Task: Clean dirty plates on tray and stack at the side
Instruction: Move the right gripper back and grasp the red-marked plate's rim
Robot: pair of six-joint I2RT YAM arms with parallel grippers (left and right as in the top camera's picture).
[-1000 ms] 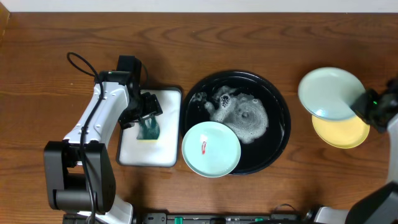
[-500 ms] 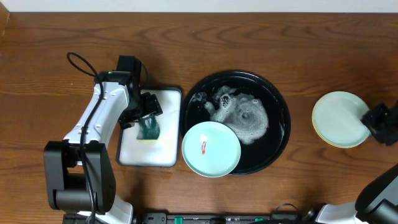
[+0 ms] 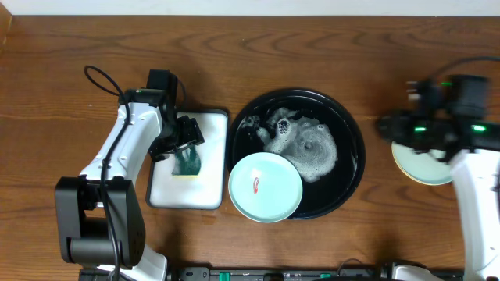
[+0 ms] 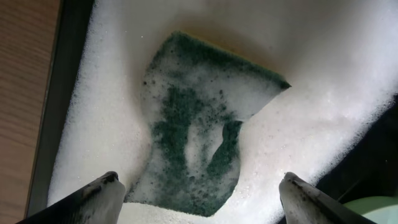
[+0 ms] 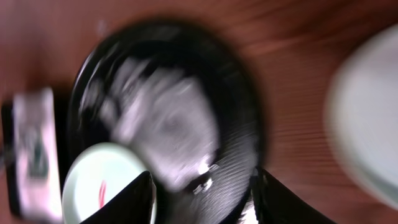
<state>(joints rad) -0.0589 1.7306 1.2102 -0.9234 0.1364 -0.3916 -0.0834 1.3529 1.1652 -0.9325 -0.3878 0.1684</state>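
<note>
The black tray (image 3: 348, 117) holds soapy foam and one mint plate (image 3: 265, 187) with a red smear, at its front left; both show blurred in the right wrist view, tray (image 5: 236, 112) and plate (image 5: 102, 186). A mint plate (image 3: 422, 160) lies on a yellow plate (image 3: 408, 172) on the table at right, partly under my right arm. My right gripper (image 3: 388, 125) is open and empty just right of the tray (image 5: 202, 186). My left gripper (image 3: 186, 133) is open over a green sponge (image 4: 199, 143) in the foamy white dish (image 3: 187, 191).
The white rectangular dish with a dark rim (image 4: 65, 93) stands left of the tray. A black cable (image 3: 98, 78) loops behind the left arm. The wooden table (image 3: 250, 55) stretches behind everything.
The mint plate came down from my right gripper onto the yellow plate. My right gripper let go, then swung left toward the tray. The left arm has not moved.
</note>
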